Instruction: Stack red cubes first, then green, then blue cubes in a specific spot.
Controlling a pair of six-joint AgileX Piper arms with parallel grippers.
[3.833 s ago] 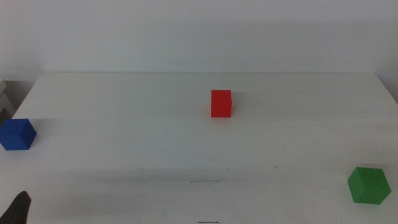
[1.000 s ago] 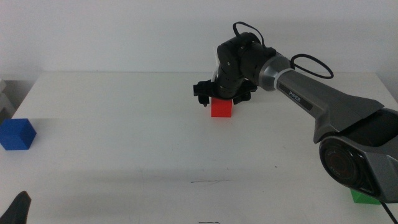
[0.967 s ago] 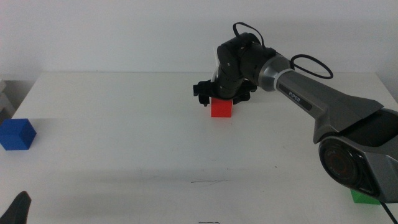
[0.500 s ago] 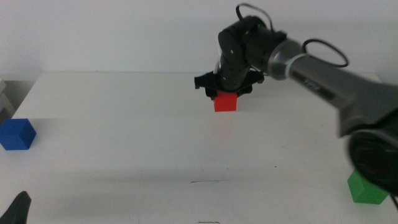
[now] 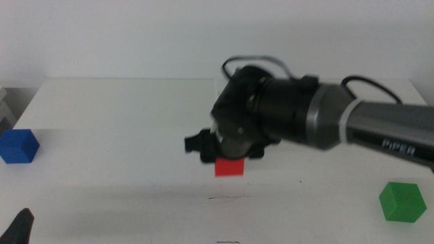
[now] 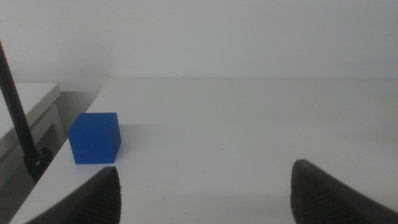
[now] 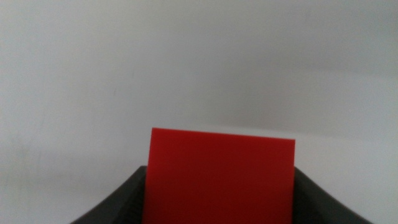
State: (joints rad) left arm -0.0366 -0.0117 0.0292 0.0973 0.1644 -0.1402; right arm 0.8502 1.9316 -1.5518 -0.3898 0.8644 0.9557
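While you carry the red cube (image 5: pixel 229 167) in the right claw (image 5: pixel 227 161) above the middle of the worktop (image 5: pixel 122 129), one blue cube (image 5: pixel 18 146) sits far left and one green cube (image 5: pixel 402 201) near right. Your left claw (image 6: pixel 205 186) waits open near the blue one. The right wrist shows jaws closed on the single red cube (image 7: pixel 217 176); a loose pinch could drop it.
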